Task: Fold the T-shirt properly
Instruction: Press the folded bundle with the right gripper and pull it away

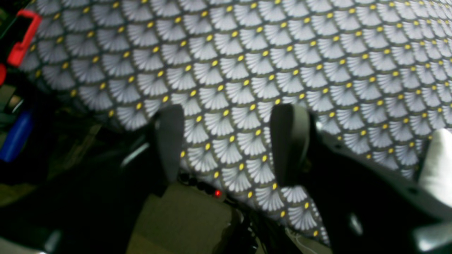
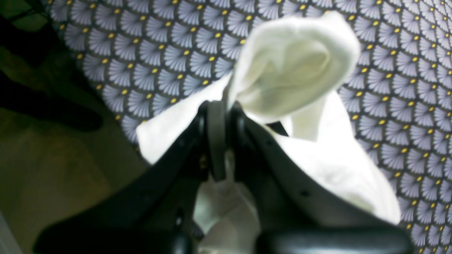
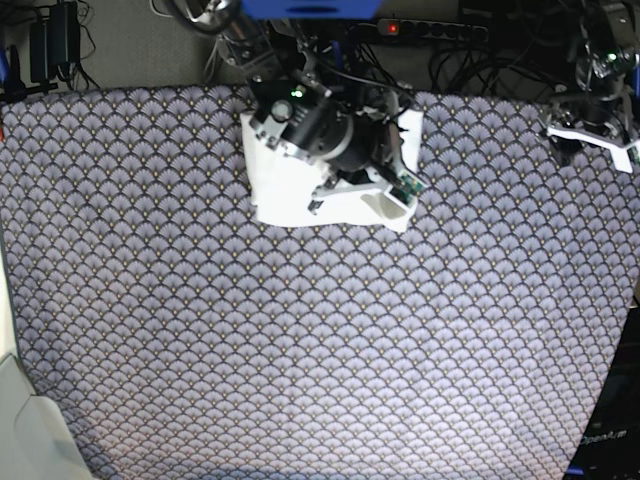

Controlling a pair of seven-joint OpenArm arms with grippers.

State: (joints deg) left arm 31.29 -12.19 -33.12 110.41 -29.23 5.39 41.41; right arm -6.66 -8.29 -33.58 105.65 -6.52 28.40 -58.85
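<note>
In the base view, going left to right, the patterned surface (image 3: 200, 340) with its grey fans and yellow dots lies bare along the left side. Then comes the T-shirt (image 3: 285, 190), a compact white bundle near the far edge, a little left of the middle, showing only plain white cloth. My right arm reaches over it from the far side and hides much of its middle. My right hand (image 2: 226, 116) is pinched fully together on a fold of the T-shirt: in the right wrist view a loop of white fabric bulges up just past my fingertips, more cloth hangs beneath them, and a small dark tag (image 2: 277, 128) peeks out beside the right finger. Farther right the surface is bare again. At the far right corner my left hand (image 1: 229, 141) hovers with its fingers (image 1: 289, 141) partly open and nothing between them; in its wrist view only the fan pattern shows through the gap, at the surface's edge.
</note>
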